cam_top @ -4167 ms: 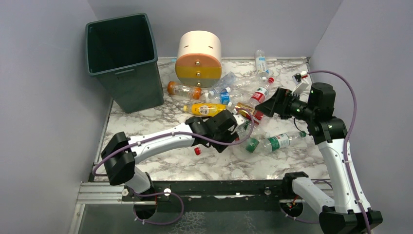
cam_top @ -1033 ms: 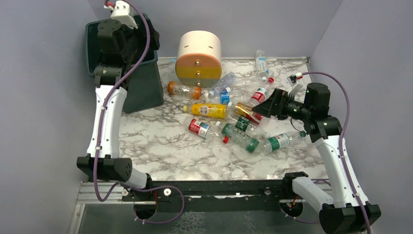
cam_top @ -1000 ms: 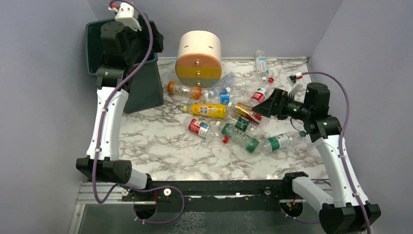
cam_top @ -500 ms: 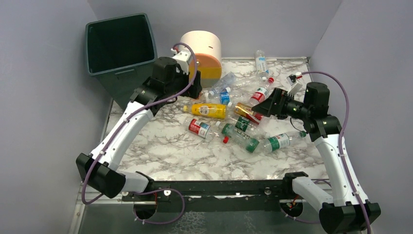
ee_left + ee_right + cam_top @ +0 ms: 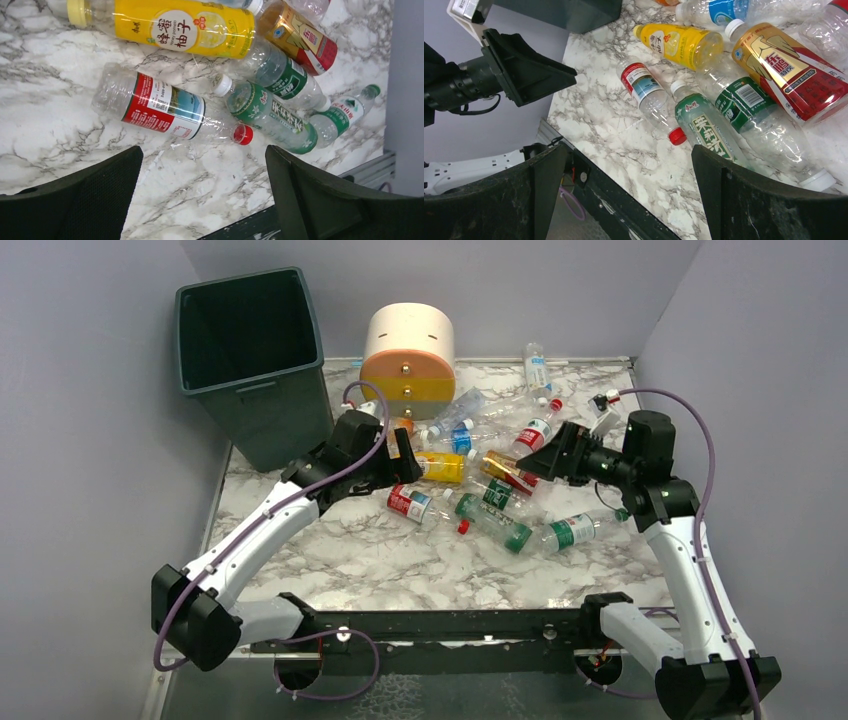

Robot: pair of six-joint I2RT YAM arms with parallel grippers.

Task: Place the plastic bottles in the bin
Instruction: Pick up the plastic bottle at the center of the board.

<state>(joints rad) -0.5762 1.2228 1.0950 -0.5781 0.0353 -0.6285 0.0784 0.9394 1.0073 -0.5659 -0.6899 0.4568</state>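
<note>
Reach step. Your left gripper (image 5: 202,152) hung wide apart, empty, over the red-labelled bottle (image 5: 162,106) lying flat on the table (image 5: 400,575); right gripper (image 5: 538,464) apart too. Next you'd descend, clamp mid-body, then carry to the bin (image 5: 270,410), back-left.

Back-left corner of table (image 5: 380,575): bin (image 5: 280,425), w/ drawer unit (image 5: 407,360) just to its right along the back edge. Plastic bottles (image 5: 497,498) lie heaped mid-table to right, in front of the unit. One lone bottle (image 5: 537,367) lies apart at back, right of unit.
</note>
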